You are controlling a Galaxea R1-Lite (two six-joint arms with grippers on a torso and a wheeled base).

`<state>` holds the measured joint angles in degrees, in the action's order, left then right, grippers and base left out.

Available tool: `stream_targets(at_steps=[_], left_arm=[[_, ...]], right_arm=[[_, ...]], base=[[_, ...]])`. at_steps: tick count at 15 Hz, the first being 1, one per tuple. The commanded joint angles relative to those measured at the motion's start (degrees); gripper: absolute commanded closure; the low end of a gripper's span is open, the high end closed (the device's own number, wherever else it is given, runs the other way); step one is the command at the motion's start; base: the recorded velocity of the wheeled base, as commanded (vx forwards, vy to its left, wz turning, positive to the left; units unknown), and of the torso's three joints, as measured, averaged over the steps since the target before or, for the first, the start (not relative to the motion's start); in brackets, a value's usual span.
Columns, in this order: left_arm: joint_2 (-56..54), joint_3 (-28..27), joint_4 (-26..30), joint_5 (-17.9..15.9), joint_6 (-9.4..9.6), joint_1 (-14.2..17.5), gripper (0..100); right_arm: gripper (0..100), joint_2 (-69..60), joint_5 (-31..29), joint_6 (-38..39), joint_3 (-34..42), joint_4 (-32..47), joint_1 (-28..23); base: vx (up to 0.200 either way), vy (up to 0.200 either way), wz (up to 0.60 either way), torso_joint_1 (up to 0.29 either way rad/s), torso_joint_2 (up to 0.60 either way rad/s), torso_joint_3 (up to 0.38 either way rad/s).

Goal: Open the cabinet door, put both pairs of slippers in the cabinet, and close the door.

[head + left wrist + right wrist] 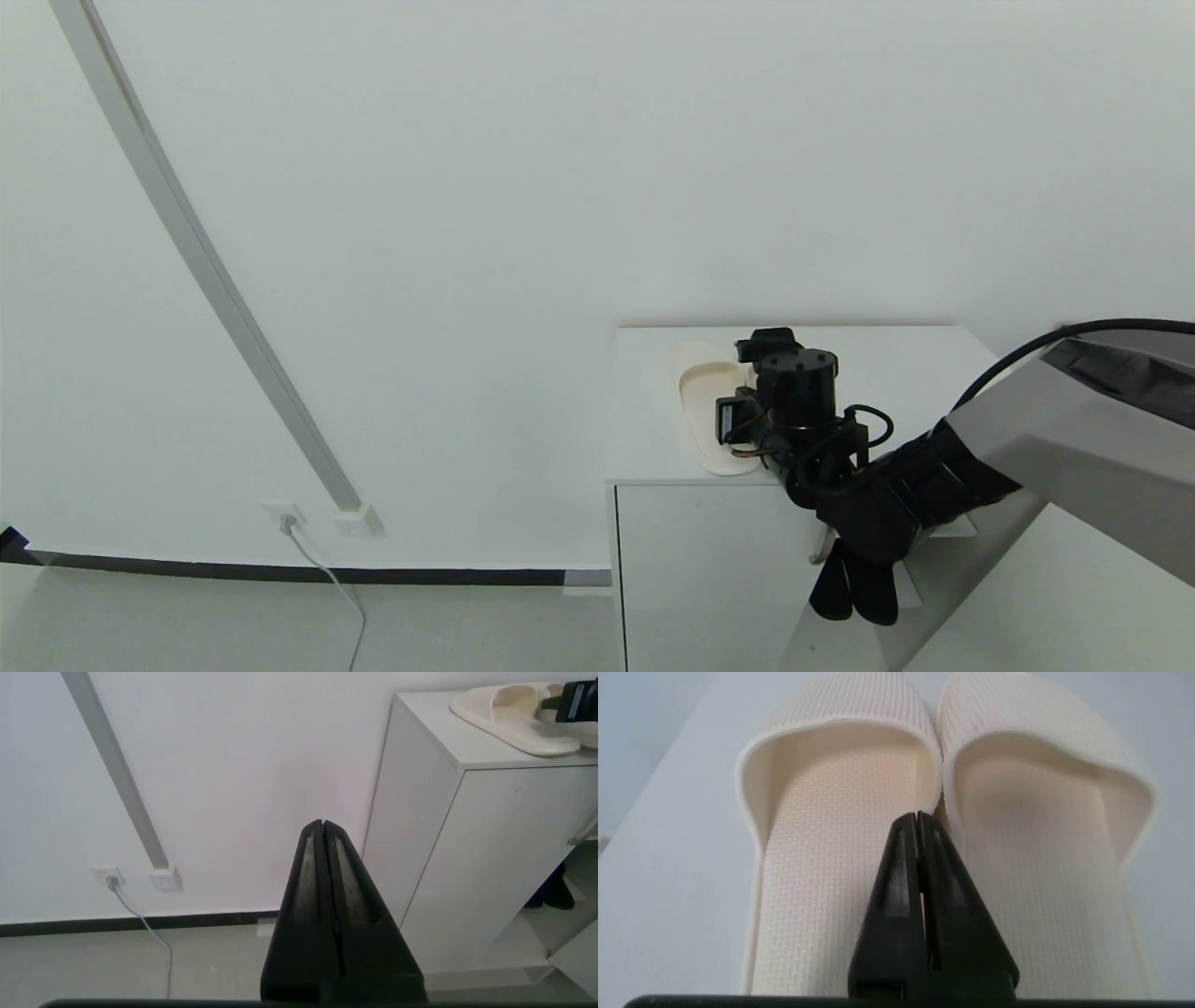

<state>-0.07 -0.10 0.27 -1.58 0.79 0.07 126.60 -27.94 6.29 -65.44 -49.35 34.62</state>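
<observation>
Looking at the right arm first: it comes in low over the top of the white cabinet, with the wrist bent so the right gripper points along the cream slippers from the heel end toward the toes. Its fingers are pressed flat together, no gap, and I can't see anything pinched between them. The tips sit right over the seam where the two slippers touch. There's one slipper on either side of the fingers, and the toe covers start just past the tips. Can't tell whether the tips actually touch the slippers.

The left gripper is held roughly level out beside the cabinet, aimed at the wall. Fingers squeezed together here too, holding nothing. Beyond the tips it's plain white wall with a grey strip running slantwise down it. Lower down there's a socket with a cable plugged in. The cabinet stands off to one side of these fingers, well apart, and the slippers sit on its top, higher than the fingertips.
</observation>
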Motion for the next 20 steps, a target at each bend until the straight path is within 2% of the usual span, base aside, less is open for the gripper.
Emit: stream_targets(at_steps=[1, 3, 4, 12, 19, 20], left_arm=[[0.1, 0.0, 0.0, 0.0, 0.0, 0.0, 100], [0.1, 0.0, 0.0, 0.0, 0.0, 0.0, 100], [0.1, 0.0, 0.0, 0.0, 0.0, 0.0, 100], [0.1, 0.0, 0.0, 0.0, 0.0, 0.0, 100], [0.1, 0.0, 0.0, 0.0, 0.0, 0.0, 100], [0.1, 0.0, 0.0, 0.0, 0.0, 0.0, 100]], right_arm=[[100, -0.9, -0.1, -0.3, 0.3, 0.0, 0.2], [100, -0.8, -0.3, -0.4, 0.2, 0.4, 0.1], [0, -0.4, -0.4, -0.2, -1.1, 1.4, -0.4], [0, 3.2, -0.2, -0.1, -4.2, 1.3, -2.1], [0, 8.7, -0.1, -0.2, -13.3, 1.2, -2.9], [100, 9.0, -0.1, -0.2, -13.7, 1.2, -3.1]], base=[[0.0, 0.0, 0.0, 0.0, 0.0, 0.0], [0.0, 0.0, 0.0, 0.0, 0.0, 0.0], [0.0, 0.0, 0.0, 0.0, 0.0, 0.0], [0.0, 0.0, 0.0, 0.0, 0.0, 0.0], [0.0, 0.0, 0.0, 0.0, 0.0, 0.0], [0.0, 0.0, 0.0, 0.0, 0.0, 0.0]])
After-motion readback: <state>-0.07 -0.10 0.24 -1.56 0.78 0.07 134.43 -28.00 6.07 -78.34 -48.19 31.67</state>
